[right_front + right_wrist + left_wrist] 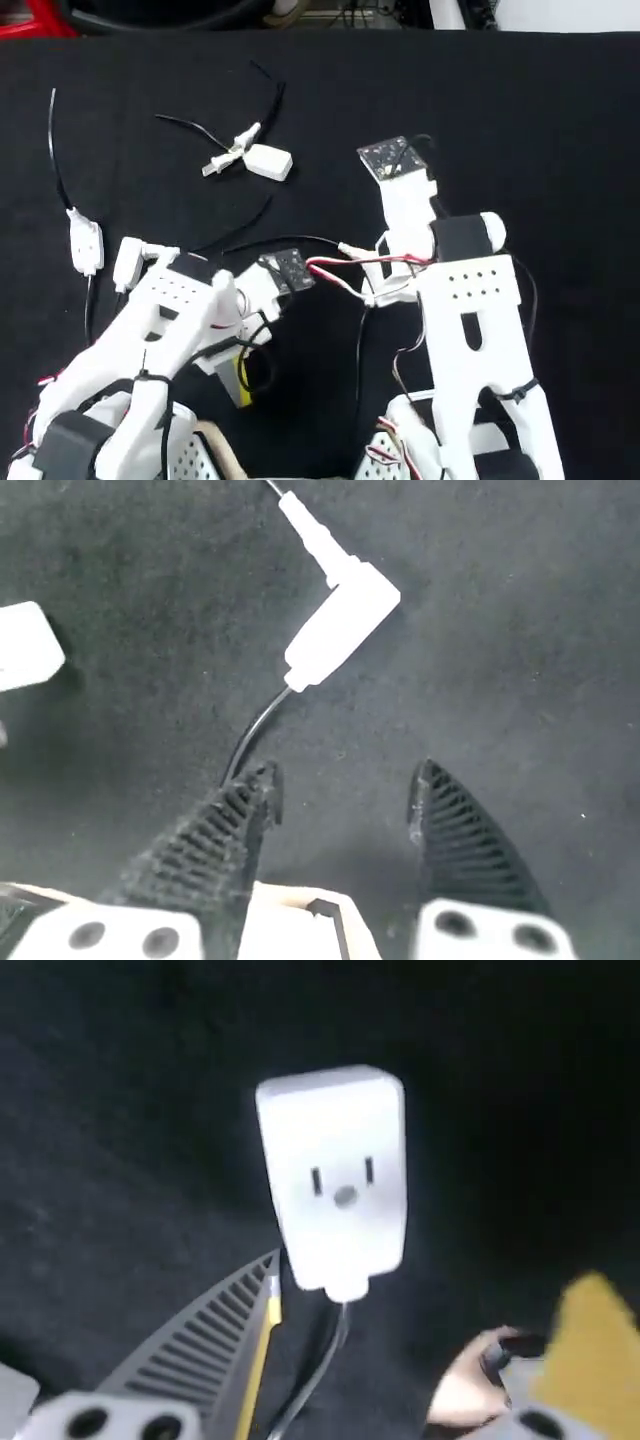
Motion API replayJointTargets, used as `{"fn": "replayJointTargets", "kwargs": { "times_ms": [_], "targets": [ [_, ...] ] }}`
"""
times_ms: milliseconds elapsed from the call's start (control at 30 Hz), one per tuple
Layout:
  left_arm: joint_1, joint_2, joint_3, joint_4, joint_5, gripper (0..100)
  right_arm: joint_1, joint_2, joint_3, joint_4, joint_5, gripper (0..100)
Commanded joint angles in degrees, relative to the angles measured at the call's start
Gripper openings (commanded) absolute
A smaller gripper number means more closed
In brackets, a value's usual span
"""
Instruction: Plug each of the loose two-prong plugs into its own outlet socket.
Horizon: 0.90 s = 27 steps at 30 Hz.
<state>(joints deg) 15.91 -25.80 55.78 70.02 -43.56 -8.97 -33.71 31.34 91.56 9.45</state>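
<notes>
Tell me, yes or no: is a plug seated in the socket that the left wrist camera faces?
No. The outlet socket shows both slots bare, with nothing plugged into it.

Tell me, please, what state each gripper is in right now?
Left gripper: open, holding nothing; an outlet socket lies just ahead.
Right gripper: open, holding nothing.
</notes>
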Motion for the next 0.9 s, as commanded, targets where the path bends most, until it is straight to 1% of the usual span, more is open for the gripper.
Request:
{"fn": "replayJointTargets", "kwargs": {
  "times_ms": [0,100,167,267,333,400,467,500,533,600,700,867],
  "targets": [
    [0.7,-1.8,-4.3,3.3,1.4,45,-0.6,0.2,-0.3,-0.8,0.0,21.2],
    [1.1,-6.0,-4.2,3.1,5.8,45,-0.6,0.2,-0.3,-0.9,0.0,21.2],
    [1.4,-11.6,-4.0,3.5,7.8,45,-0.6,0.2,-0.3,-0.9,0.0,21.2],
    [2.4,-22.9,-0.2,3.5,10.1,45,-0.6,0.2,-0.3,-0.9,0.1,21.2],
    [5.3,-31.6,5.3,3.3,10.3,45,-0.6,0.2,-0.3,-0.9,0.1,21.2],
    [10.8,-40.3,12.5,1.8,10.1,45,-0.6,0.2,-0.3,-0.9,0.1,21.2],
    [15.3,-47.9,21.8,-4.7,9.3,45,-0.7,0.2,-0.2,-1.0,0.1,21.2],
    [15.7,-51.4,26.1,-7.5,8.3,45,-0.7,0.2,-0.2,-1.0,0.1,21.2],
    [15.2,-54.2,28.9,-8.3,7.0,45,-0.7,0.2,-0.2,-1.4,0.1,21.2],
    [12.4,-56.8,29.9,-7.8,5.5,45,-0.6,0.2,0.7,-2.5,0.1,21.2],
    [9.4,-55.7,29.7,-8.5,5.4,45,-0.8,0.2,3.1,-5.7,0.1,21.2],
    [11.7,-49.0,29.1,-10.7,5.4,45,-0.7,0.2,4.0,-6.9,0.1,21.2]
  ]
}}
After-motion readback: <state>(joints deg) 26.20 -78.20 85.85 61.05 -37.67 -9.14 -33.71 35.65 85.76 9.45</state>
